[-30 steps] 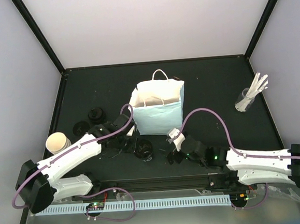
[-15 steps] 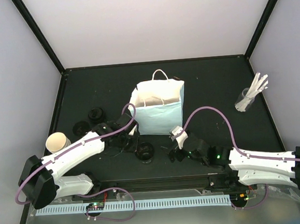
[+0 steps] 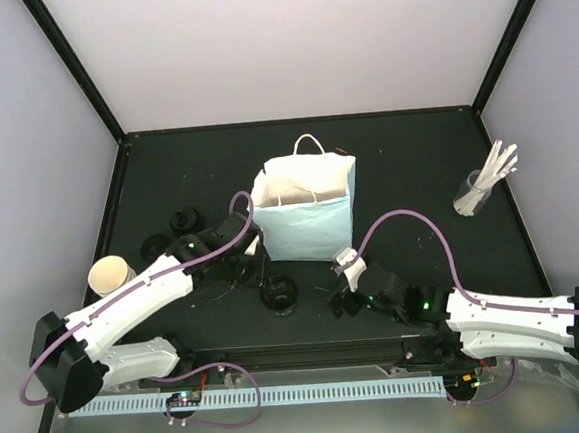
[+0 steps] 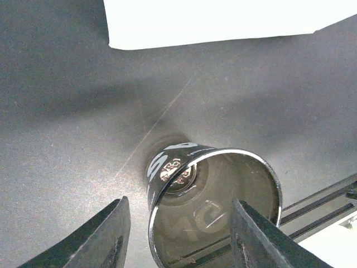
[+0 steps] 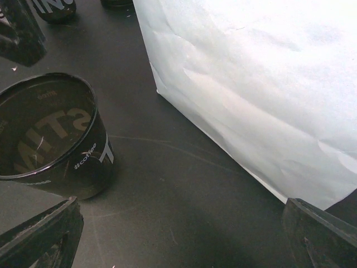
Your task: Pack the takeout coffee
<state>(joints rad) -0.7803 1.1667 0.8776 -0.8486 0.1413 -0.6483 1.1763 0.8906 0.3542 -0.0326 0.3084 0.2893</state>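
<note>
A black cup (image 4: 165, 170) stands open-mouthed on the worktop (image 4: 67, 111), just in front of the light-blue paper bag (image 5: 251, 84). White lettering on its side starts with a large "S", and small print reads "#coffee". The left pincer (image 4: 179, 209) is spread close to it, not touching. The right pincer (image 5: 181, 229) gapes wide nearby.

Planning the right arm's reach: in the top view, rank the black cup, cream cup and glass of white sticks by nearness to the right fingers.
1. Black cup, close on the left.
2. Glass of white sticks, back right.
3. Cream cup, far left edge.
</note>
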